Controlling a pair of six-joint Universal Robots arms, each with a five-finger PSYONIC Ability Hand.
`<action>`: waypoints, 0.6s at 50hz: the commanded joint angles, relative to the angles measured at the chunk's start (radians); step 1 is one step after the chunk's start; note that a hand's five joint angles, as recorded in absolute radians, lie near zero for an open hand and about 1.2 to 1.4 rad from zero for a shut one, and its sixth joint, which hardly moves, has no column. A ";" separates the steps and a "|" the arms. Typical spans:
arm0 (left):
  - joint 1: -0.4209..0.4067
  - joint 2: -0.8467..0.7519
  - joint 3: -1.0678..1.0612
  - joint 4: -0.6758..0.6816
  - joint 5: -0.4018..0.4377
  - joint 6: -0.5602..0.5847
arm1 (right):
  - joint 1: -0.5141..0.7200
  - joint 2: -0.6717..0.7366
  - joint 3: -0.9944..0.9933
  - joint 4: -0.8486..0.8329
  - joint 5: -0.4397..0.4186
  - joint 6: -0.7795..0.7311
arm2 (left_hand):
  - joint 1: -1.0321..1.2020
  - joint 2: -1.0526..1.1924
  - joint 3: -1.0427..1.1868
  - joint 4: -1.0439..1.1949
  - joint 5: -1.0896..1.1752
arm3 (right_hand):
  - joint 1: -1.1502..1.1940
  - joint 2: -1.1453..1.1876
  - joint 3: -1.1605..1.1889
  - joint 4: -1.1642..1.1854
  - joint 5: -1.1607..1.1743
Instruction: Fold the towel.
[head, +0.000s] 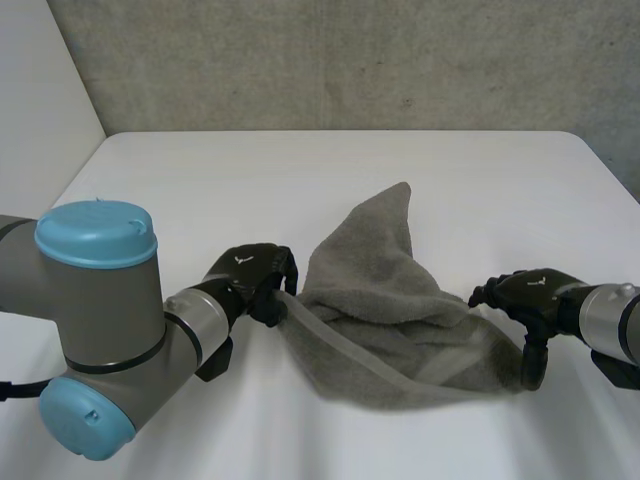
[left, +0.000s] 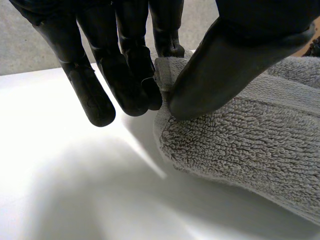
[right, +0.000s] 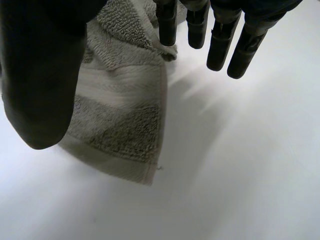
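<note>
One grey towel (head: 390, 310) lies bunched on the table (head: 300, 180) between my two hands. My left hand (head: 250, 275) pinches its 9 o'clock corner and my right hand (head: 530, 295) is open beside its 3 o'clock edge. The left wrist view shows the thumb-and-finger pinch; the head view shows the towel's 12 o'clock peak.

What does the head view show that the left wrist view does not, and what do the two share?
Head view: the right hand open beside the towel at its right corner, and the towel's whole bunched shape, with one tip pointing away from the robot. Left wrist view: the left hand up close, its thumb pinching the towel's hemmed corner against its fingers. Shared: left hand, grey towel, white table.
</note>
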 joint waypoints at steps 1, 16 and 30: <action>0.005 -0.013 0.008 0.006 -0.003 -0.005 | 0.002 -0.089 0.100 -0.049 -0.035 0.001 | 0.124 0.086 0.075 0.048 0.080 | -0.054 -0.066 -0.066 -0.087 -0.061; 0.067 -0.044 0.061 0.003 -0.003 -0.024 | 0.013 -0.135 0.239 -0.150 -0.111 0.018 | 0.124 0.086 0.075 0.048 0.080 | 0.092 0.080 0.079 0.059 0.084; 0.083 -0.043 0.072 0.000 -0.003 -0.045 | 0.074 -0.132 0.249 -0.211 -0.109 0.149 | 0.124 0.086 0.075 0.048 0.080 | 0.218 0.206 0.206 0.185 0.210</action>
